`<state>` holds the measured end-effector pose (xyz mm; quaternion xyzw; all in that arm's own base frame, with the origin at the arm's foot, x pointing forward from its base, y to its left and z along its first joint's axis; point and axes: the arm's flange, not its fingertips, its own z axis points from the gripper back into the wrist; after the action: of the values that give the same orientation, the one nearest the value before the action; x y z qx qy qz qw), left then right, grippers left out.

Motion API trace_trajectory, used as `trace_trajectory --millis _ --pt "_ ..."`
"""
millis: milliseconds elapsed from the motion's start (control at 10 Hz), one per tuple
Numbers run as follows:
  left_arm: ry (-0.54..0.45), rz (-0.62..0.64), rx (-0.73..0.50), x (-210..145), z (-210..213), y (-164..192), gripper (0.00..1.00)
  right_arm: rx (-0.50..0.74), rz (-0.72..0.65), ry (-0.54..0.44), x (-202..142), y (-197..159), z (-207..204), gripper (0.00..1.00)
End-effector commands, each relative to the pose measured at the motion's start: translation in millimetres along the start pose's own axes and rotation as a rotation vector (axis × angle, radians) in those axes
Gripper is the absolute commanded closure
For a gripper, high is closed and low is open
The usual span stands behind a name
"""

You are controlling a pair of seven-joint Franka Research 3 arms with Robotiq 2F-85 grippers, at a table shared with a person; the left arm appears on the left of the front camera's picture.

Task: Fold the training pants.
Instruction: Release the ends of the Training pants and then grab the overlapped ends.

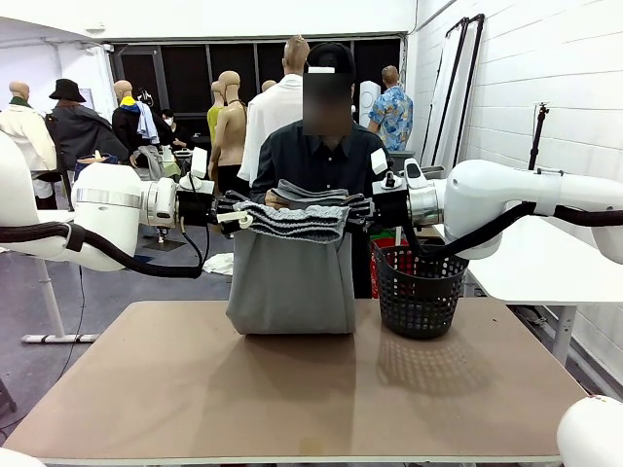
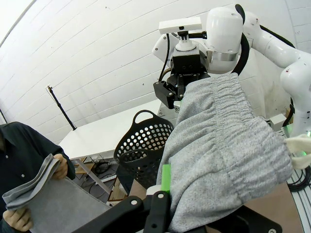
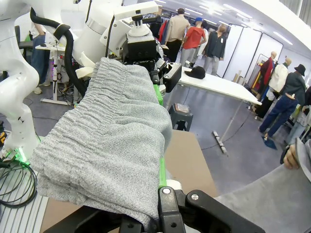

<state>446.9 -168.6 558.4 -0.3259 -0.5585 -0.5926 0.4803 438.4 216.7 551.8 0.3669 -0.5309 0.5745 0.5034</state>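
The light grey training pants (image 1: 292, 277) hang in a fold above the table, the lower loop resting on the tabletop. My left gripper (image 1: 237, 216) and right gripper (image 1: 358, 207) are each shut on one end of the gathered waistband (image 2: 223, 145), held level between them. In the right wrist view the waistband (image 3: 112, 141) stretches from my right gripper (image 3: 163, 179) to the left gripper (image 3: 163, 80). Across the table, a person's hands (image 1: 277, 199) hold the leg ends (image 2: 34, 189) up at the same height.
A black mesh basket (image 1: 419, 287) stands on the table's far right corner, close to the hanging cloth. The brown tabletop (image 1: 292, 389) stretches bare toward me. A white table (image 1: 545, 263) stands to the right.
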Motion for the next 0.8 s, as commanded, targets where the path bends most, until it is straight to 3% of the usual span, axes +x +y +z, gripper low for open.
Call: trace_trajectory --millis 0,700 --pt "-0.027 -0.015 0.014 1.8 -0.5 -3.5 1.0 0.003 -0.001 0.001 5.3 2.5 -2.8 1.0" --pt "-0.027 -0.015 0.014 1.8 -0.5 -3.5 1.0 0.003 -0.001 0.001 5.3 2.5 -2.8 1.0"
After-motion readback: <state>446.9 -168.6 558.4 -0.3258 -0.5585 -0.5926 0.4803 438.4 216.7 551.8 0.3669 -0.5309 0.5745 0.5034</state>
